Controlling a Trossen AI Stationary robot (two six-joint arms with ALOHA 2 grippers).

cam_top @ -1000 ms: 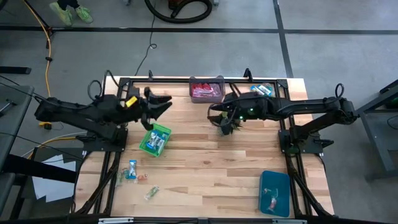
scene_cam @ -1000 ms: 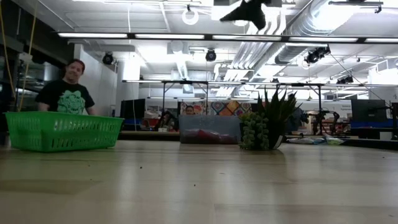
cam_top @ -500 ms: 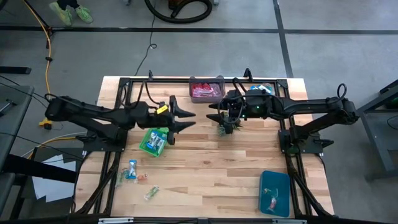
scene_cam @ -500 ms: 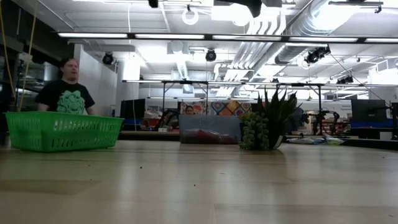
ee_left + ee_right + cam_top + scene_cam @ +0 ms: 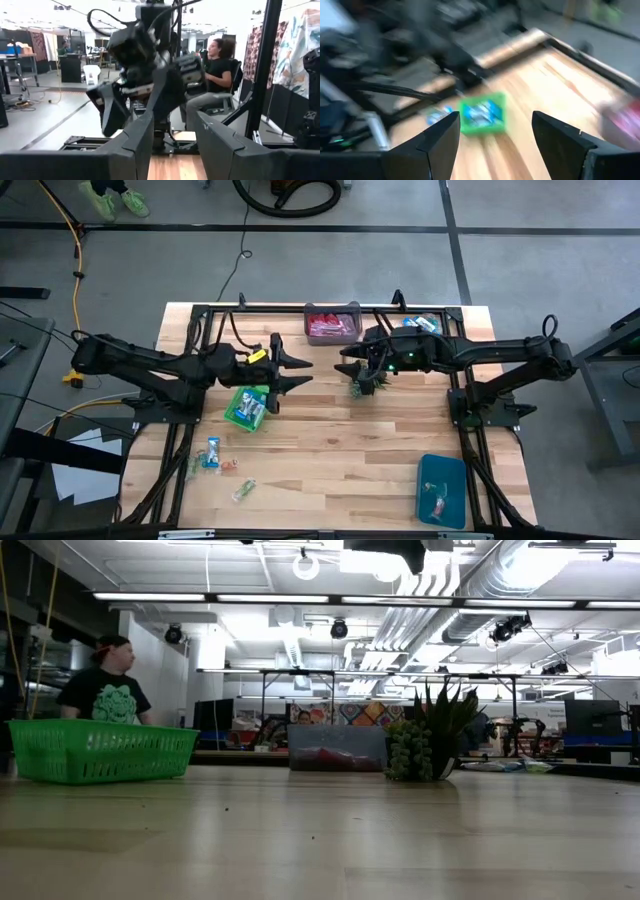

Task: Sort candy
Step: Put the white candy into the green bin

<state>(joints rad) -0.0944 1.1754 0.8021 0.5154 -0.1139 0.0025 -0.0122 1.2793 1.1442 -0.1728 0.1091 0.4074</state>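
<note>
Loose candy (image 5: 211,454) in blue-and-white, red and clear wrappers lies near the table's left front. More candy lies in the green bin (image 5: 248,406), the clear bin (image 5: 332,325) at the far edge and the teal bin (image 5: 441,490) at the right front. My left gripper (image 5: 306,372) hangs open above the table's middle, just right of the green bin, pointing level toward the right arm; nothing is between its fingers (image 5: 174,120). My right gripper (image 5: 342,361) faces it, open and empty (image 5: 495,120), above the small spiky plant (image 5: 366,384).
The plant (image 5: 425,735) stands on the table between the two grippers' reach, near the clear bin (image 5: 337,748). A few sweets lie at the far right corner (image 5: 421,324). Bare wood spreads across the table's middle and front (image 5: 330,460). A person sits beyond the table (image 5: 217,65).
My left gripper has swung toward the table's right edge and a little down, from above the green bin's far side to the table's middle, and has rolled about its own axis. Over the last half second it has kept still.
</note>
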